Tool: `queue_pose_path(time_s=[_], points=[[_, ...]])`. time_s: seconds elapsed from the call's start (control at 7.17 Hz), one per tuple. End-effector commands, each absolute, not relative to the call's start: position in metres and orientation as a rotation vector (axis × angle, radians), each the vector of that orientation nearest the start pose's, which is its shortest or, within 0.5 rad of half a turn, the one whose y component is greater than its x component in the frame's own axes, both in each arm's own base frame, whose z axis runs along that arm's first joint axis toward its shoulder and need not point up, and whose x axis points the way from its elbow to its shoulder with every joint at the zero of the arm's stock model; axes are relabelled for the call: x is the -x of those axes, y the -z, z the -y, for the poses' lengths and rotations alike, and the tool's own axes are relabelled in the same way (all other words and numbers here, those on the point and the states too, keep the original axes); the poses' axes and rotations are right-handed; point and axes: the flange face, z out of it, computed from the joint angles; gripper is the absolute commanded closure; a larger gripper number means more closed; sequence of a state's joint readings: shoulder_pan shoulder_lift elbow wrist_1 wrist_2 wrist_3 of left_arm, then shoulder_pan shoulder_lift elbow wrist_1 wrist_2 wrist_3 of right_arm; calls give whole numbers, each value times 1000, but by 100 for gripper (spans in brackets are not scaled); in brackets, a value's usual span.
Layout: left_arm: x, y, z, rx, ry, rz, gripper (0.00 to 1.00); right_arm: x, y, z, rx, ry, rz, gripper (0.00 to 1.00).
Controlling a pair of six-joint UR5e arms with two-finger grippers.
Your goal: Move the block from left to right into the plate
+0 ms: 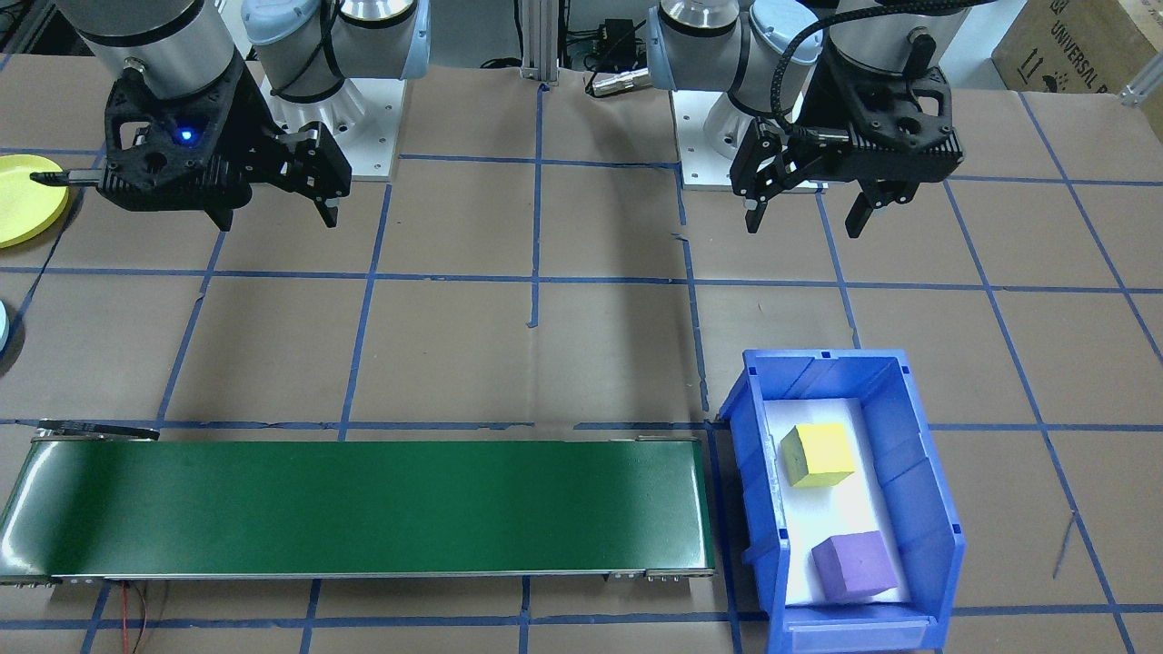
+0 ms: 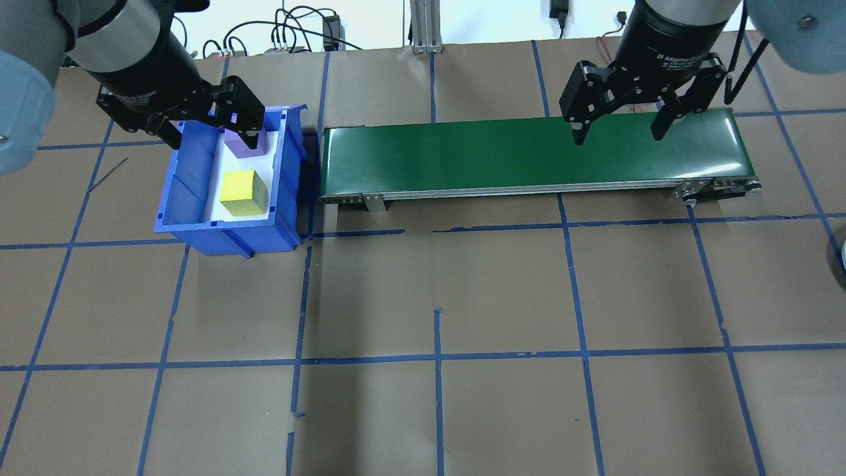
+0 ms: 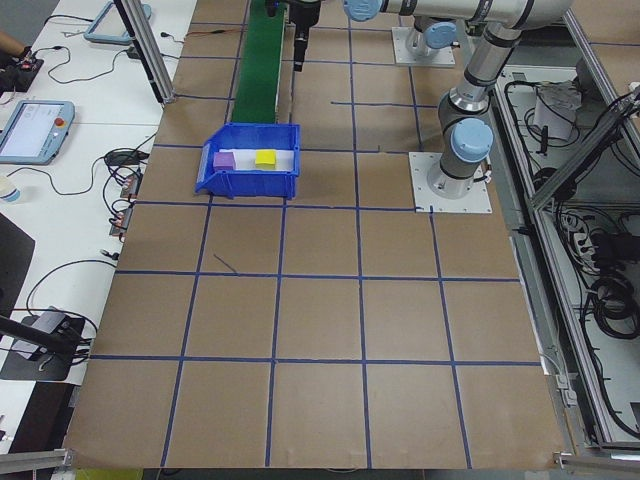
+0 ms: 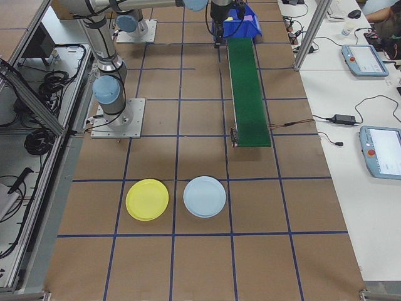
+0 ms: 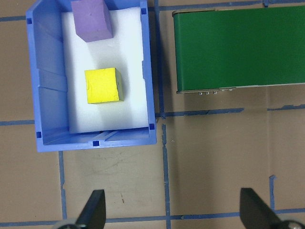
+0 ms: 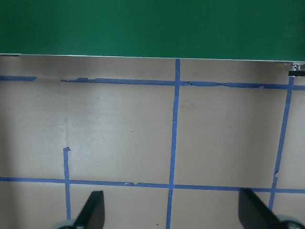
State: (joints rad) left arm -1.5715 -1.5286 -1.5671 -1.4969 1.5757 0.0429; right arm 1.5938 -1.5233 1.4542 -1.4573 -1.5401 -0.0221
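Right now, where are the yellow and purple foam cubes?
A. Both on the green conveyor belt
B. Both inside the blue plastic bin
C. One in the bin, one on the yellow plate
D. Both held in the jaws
B. The yellow foam cube and the purple foam cube both sit on the white liner inside the blue plastic bin, while the green conveyor belt beside it is bare and both arms' jaws are open.
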Motion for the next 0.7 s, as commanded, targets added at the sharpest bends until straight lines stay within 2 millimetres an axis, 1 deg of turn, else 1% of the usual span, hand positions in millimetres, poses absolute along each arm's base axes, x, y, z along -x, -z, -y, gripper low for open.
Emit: queue_pose_path(time_s=[0.0, 0.14, 0.42, 0.56], points=[[136, -517, 484, -76, 185, -3126, 0, -148, -511, 503, 68, -67, -3109, 0], [132, -517, 486, -64, 185, -3128, 0, -148, -510, 503, 68, -69, -3108, 0], [131, -517, 486, -60, 185, -3130, 0, -148, -510, 503, 68, -69, -3109, 0], [114, -515, 493, -33, 187, -3125, 0, -148, -510, 503, 68, -69, -3109, 0]])
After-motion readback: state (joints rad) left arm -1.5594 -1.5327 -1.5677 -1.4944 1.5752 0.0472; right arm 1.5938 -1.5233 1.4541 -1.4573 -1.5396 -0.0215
